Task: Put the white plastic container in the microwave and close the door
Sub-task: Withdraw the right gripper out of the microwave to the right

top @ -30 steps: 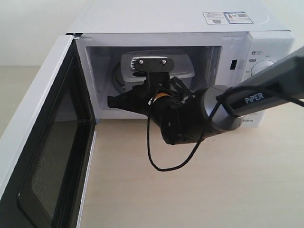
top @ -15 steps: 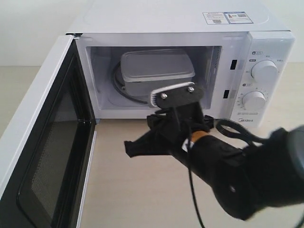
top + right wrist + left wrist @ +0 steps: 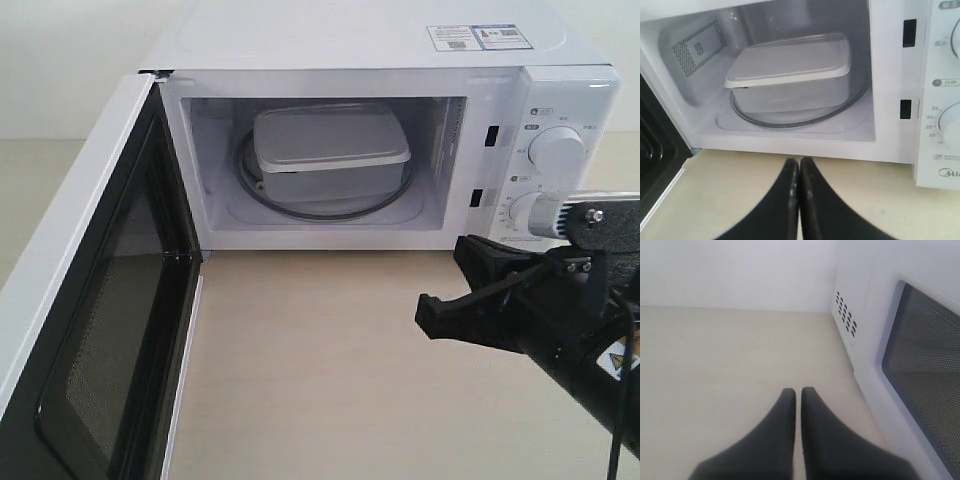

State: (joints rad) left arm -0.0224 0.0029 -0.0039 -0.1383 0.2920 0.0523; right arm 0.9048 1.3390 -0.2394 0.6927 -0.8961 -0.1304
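The white plastic container [image 3: 330, 150] sits lid-on upon the glass turntable [image 3: 372, 204] inside the microwave [image 3: 350, 40], with nothing touching it. The right wrist view shows this container [image 3: 790, 62] deep in the cavity. The door [image 3: 110, 300] stands wide open on the left. My right gripper [image 3: 430, 318] hovers over the table in front of the control panel, outside the cavity; its fingers are shut and empty [image 3: 799, 162]. My left gripper [image 3: 797, 391] is shut and empty, high over the table beside the door's outer face [image 3: 870, 315]. It is out of the exterior view.
Two round dials [image 3: 556, 150] sit on the microwave's right panel, just behind the right arm. Pale wooden tabletop [image 3: 300, 350] stretches in front of the microwave. A white wall [image 3: 740, 270] stands behind the table.
My right arm has pulled back out of the microwave cavity, down and to the right. The container stays on the turntable, released. The door has not moved.
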